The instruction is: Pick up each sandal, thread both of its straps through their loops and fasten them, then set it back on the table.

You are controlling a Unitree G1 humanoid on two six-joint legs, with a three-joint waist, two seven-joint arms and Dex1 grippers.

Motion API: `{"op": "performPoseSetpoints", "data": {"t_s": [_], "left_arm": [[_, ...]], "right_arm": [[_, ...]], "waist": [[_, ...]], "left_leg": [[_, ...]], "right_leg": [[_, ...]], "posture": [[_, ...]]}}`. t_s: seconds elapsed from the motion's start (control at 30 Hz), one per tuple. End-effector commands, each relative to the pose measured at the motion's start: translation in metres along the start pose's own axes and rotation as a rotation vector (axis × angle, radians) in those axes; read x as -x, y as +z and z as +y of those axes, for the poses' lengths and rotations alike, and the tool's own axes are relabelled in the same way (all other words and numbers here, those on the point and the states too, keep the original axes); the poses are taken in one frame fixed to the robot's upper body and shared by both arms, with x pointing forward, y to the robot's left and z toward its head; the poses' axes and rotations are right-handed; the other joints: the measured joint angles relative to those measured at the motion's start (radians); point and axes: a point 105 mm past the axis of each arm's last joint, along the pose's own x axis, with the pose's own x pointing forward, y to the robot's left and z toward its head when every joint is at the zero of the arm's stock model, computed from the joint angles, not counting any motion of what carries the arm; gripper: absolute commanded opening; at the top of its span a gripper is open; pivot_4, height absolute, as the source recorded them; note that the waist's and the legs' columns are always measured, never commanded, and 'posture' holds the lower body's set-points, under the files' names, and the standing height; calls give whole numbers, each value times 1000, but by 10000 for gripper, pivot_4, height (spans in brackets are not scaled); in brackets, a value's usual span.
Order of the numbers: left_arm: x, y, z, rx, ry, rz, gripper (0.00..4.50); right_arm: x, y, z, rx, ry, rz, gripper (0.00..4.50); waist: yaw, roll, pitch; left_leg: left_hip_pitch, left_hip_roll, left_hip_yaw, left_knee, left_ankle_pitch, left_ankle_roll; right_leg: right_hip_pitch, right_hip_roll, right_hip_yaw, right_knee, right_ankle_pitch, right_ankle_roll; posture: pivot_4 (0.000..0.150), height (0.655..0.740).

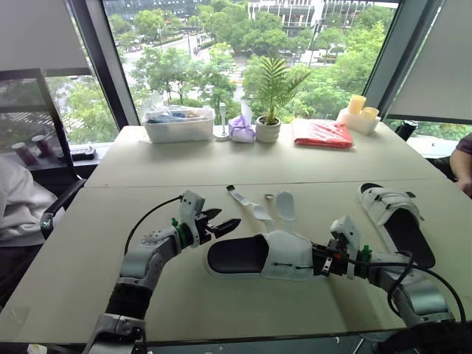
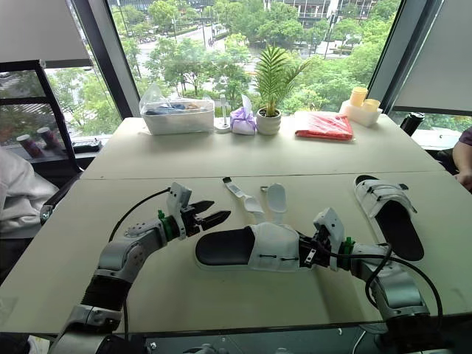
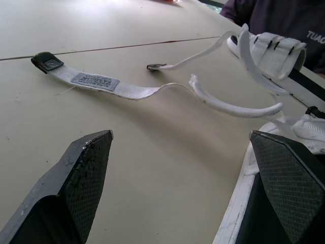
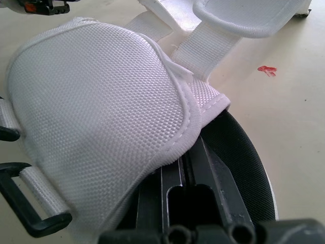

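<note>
A sandal with a black footbed and white upper lies at mid-table. Its two white straps trail loose on the table toward the far side; the left wrist view shows one strap flat and unthreaded. My left gripper is open by the heel, and its fingers have only bare table between them. My right gripper is shut on the sandal's toe end, with the white upper right in front of it. A second sandal lies at the right with its straps across it.
Along the far edge stand a plastic bin, a purple pouch, a potted plant, a red bag and yellow cups. A person's arm shows at the right edge, and a white sleeve at the left.
</note>
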Motion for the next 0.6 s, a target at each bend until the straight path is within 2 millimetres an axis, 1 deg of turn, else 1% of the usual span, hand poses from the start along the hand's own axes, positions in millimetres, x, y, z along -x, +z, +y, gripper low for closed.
{"op": "performPoseSetpoints", "data": {"t_s": [0.03,0.17,0.23,0.37,0.47,0.6], "left_arm": [[-14,21,-3,113,-18,-61,44475],[-29,27,-2,202,-24,-62,44475],[-35,30,-5,226,-41,-63,44475],[-48,26,-12,281,-67,-18,44475],[-49,27,-16,270,-75,-8,44475],[-41,29,-21,276,-96,-6,44475]], "right_arm": [[-5,-11,3,-23,15,37,0],[-7,-10,3,-20,19,37,0],[-8,-10,2,-19,19,36,0],[-8,-10,3,-17,16,33,0],[-8,-11,4,-18,14,31,0],[-8,-12,5,-19,9,29,0]], "waist": [[2,0,0],[-1,-1,0],[-3,-1,0],[-4,-1,0],[-5,-1,0],[-7,-1,0]], "left_leg": [[0,0,0,0,0,0],[0,0,0,1,0,0],[0,0,0,0,0,0],[0,0,0,0,0,0],[0,0,0,0,0,0],[0,0,0,0,0,0]], "right_leg": [[0,0,0,0,0,0],[1,0,0,0,2,3],[0,0,0,0,2,3],[0,0,0,0,2,4],[0,0,0,0,2,4],[0,0,0,0,2,4]], "posture": [[1500,7388],[1500,7388],[1500,7388],[1500,7388],[1500,7388],[1500,7388]]}}
